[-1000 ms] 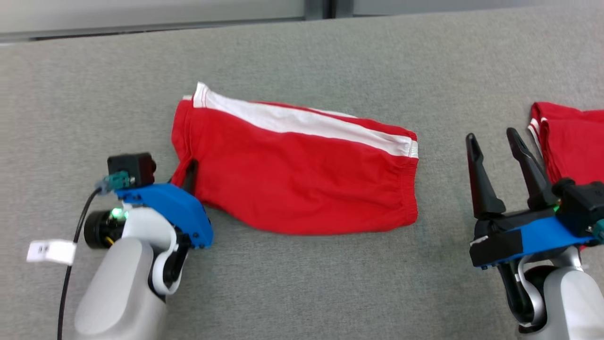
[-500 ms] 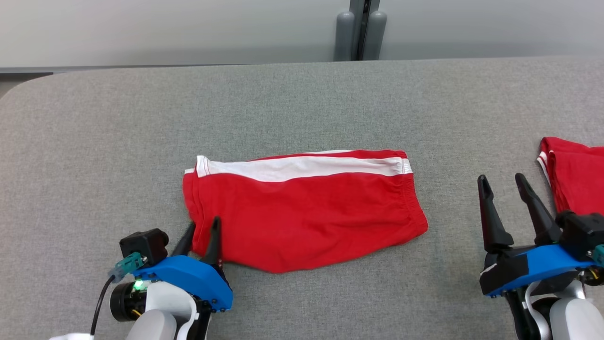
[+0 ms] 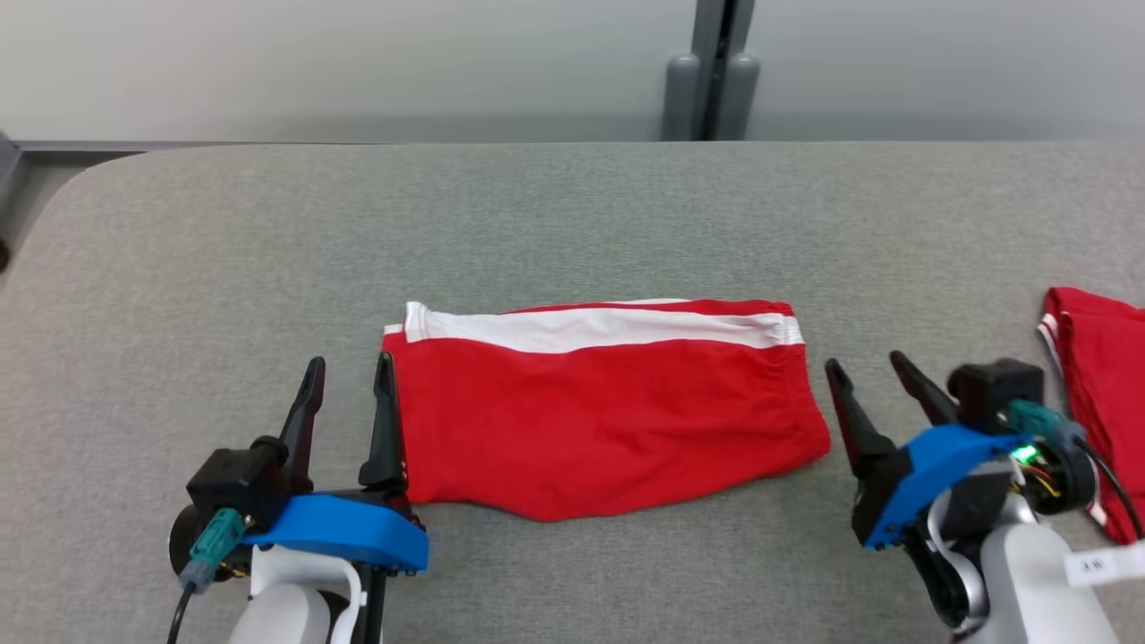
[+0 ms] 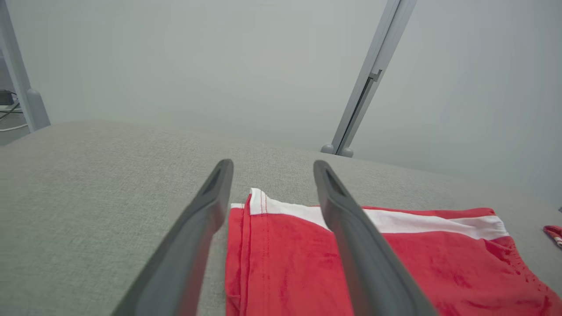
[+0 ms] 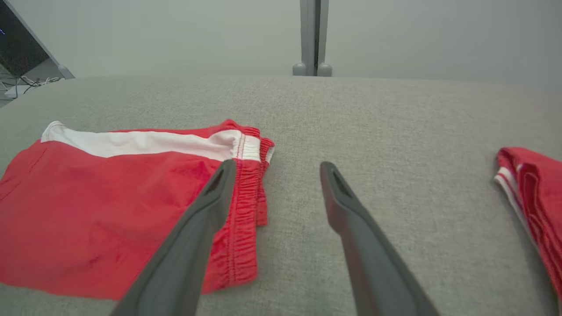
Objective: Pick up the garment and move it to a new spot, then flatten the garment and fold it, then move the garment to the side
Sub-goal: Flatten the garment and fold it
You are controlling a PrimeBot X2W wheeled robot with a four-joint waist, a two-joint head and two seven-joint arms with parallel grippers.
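Note:
A pair of red shorts with a white side stripe (image 3: 599,411) lies folded flat on the grey table (image 3: 572,224). My left gripper (image 3: 351,371) stands open just off the shorts' left hem edge, its right finger close beside the cloth. In the left wrist view the shorts (image 4: 395,259) lie under and between my open fingers (image 4: 210,206). My right gripper (image 3: 869,371) is open just right of the elastic waistband, holding nothing. The right wrist view shows the waistband (image 5: 246,206) by the left finger (image 5: 210,206).
A second folded red garment (image 3: 1100,394) with white trim lies at the table's right edge, also in the right wrist view (image 5: 531,193). A grey post (image 3: 711,89) stands behind the table against a pale wall. The table's rounded left corner is at far left.
The head camera has tilted up and shifted. My left gripper let go of the shorts' left hem and opened beside it. My right gripper moved left, closer to the waistband.

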